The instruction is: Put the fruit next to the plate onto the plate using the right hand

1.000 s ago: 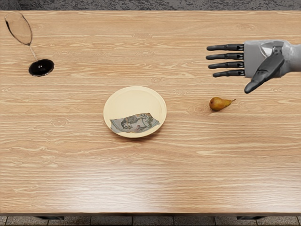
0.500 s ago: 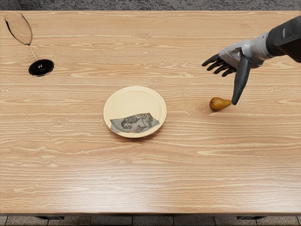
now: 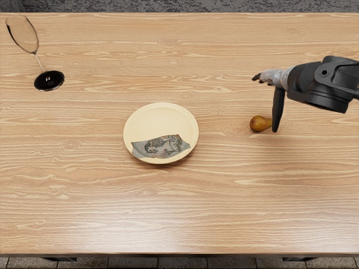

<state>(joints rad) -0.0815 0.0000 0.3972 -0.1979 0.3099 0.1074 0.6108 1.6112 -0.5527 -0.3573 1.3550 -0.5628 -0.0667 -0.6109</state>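
A small brown pear lies on the wooden table, right of a cream plate and apart from it. My right hand comes in from the right edge and hangs just above and right of the pear. Its thumb points straight down, with the tip beside the pear's stem end. The other fingers reach left and are mostly hidden behind the wrist. The hand is open and holds nothing. The plate carries a grey patterned patch on its near side.
A wine glass stands tilted at the far left corner, its dark base on the table. Bare table stretches between plate and pear and across the near side.
The right hand has rolled over and dropped toward the pear. The forearm now shows end-on and the thumb tip sits lower, beside the fruit. Pear and plate have not moved.
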